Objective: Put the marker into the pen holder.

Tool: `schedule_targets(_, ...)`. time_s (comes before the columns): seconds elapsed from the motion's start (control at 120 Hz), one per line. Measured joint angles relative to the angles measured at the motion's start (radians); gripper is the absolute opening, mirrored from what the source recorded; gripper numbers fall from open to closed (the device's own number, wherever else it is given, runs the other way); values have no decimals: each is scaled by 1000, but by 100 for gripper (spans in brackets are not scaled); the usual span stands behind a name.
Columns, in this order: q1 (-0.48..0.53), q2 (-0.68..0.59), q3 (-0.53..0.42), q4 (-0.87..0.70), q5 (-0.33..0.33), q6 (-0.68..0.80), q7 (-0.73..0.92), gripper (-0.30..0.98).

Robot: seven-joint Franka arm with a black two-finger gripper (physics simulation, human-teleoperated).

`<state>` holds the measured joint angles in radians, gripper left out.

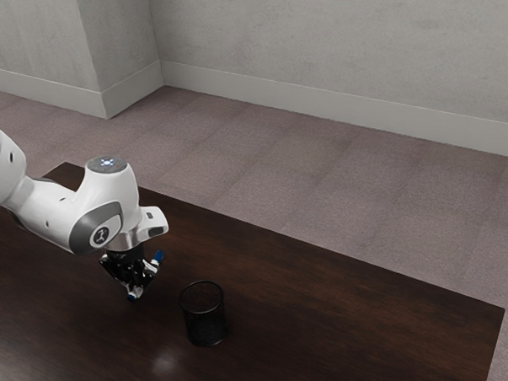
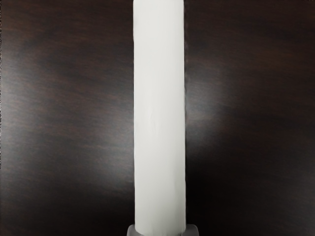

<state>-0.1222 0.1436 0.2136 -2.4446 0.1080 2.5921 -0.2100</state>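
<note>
Holding the marker (image 2: 159,118) aslant, by the look of it clenched between both fingers of the gripper (image 1: 135,287), blue ends toward one and seven o'clock in the exterior view. Seemingly past the grasp, with insertion undone. Needs carrying toward four o'clock, to the pen holder (image 1: 204,320) upright on the table (image 1: 341,321), then steepening, lowering, releasing.

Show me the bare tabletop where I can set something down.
Widest: the table from the pen holder to the edge at the exterior view's right. Another lies toward that view's lower left corner. Crowded: the narrow stretch between the pen holder and the end effector with its marker.
</note>
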Motion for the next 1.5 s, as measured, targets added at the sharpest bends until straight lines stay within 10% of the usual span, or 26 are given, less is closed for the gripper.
schedule_targets(0.625,-30,-397,-147,46,25,-277,-47,-8)
schedule_targets(0.95,-82,-414,-368,55,-74,-352,-104,-6)
schedule_targets(1.5,-75,-533,-382,65,-99,-785,-187,-5)
